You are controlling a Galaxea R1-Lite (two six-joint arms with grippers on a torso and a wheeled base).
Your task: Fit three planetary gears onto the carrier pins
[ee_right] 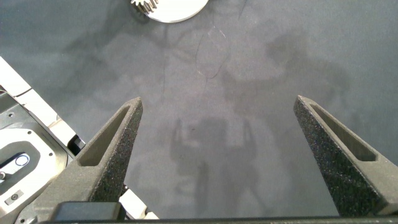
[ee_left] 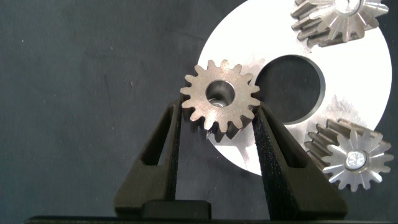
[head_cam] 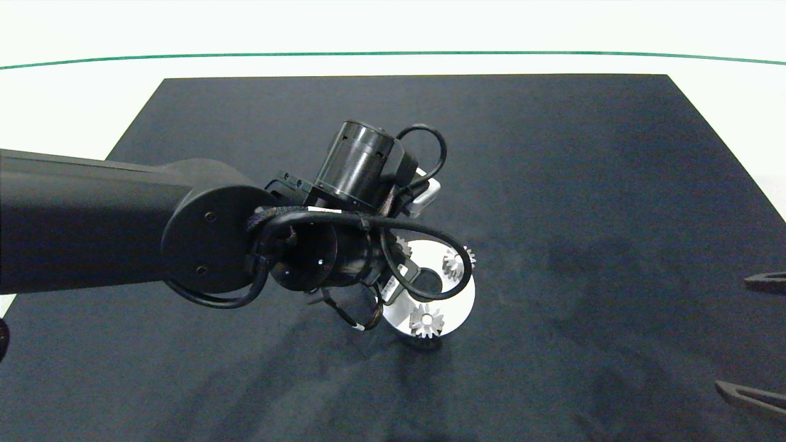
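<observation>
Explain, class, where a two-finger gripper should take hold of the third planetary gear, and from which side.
Across its toothed rim, as the left gripper does now: one finger on each opposite flank of the third gear, approaching from above, which leaves the centre bore clear for the pin.

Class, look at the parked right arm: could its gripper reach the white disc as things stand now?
Probably not cleanly. The right gripper hangs open over bare mat at the table's right edge, but the left gripper, shut on a gear, hangs over the white disc with its arm and cables above.
</observation>
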